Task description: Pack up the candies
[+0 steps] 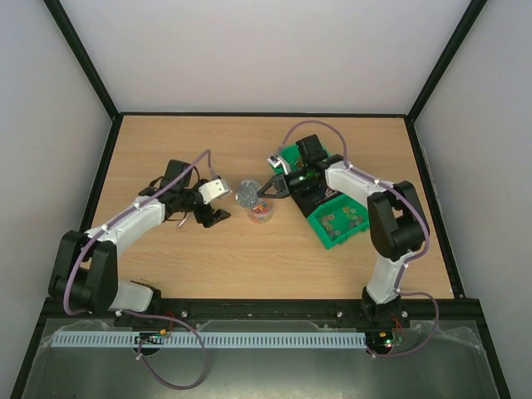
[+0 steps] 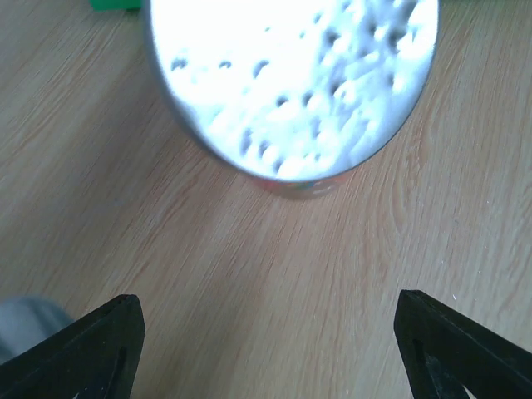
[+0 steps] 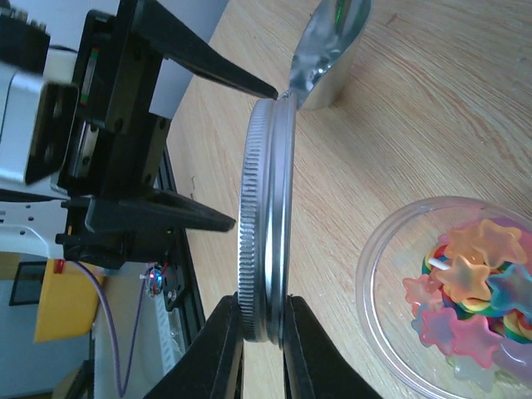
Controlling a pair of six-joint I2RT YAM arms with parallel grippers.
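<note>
One lid (image 3: 268,208) — in the right gripper (image 3: 264,306)

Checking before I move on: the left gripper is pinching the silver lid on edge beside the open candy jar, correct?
No. The right gripper is the one pinching the lid; the left gripper is open. The right wrist view shows this. The rest holds.

1. White shells and black joints on the left arm (image 1: 137,214) and the right arm (image 1: 384,278).
2. Thin purple cables (image 1: 198,158) clipped along both arms.
3. Black, tapered, wedge-shaped fingers (image 2: 91,353) on the left gripper (image 2: 268,298).
</note>
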